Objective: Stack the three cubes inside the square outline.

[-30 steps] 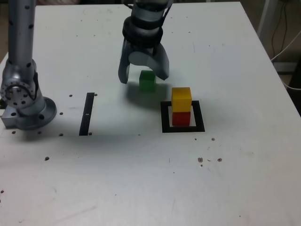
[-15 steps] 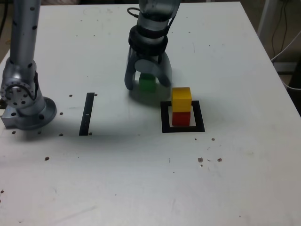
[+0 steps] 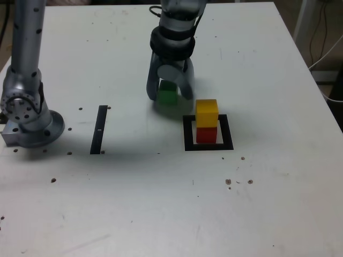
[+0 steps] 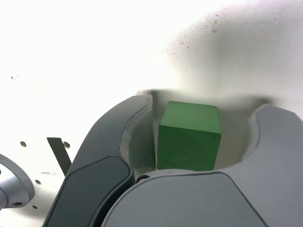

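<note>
The green cube [image 3: 168,96] [image 4: 188,137] rests on the white table just behind the square outline [image 3: 209,146], toward the exterior view's left. My gripper [image 3: 170,97] [image 4: 203,106] is lowered over it, one finger on each side. In the wrist view one finger [image 4: 137,123] lies against the cube, while a gap still shows between the cube and the other finger [image 4: 274,137]. Inside the outline the red cube [image 3: 207,134] sits on the table with the yellow cube [image 3: 207,112] stacked on top of it.
A narrow black strip [image 3: 98,128] [image 4: 59,153] lies on the table at the exterior view's left. The arm's metal base [image 3: 29,120] stands further left. Cables hang past the table's right edge. Small dark specks dot the tabletop [image 3: 161,203].
The gripper has come down around the green cube and its jaws have narrowed from wide open to close about it. None of the cubes has moved.
</note>
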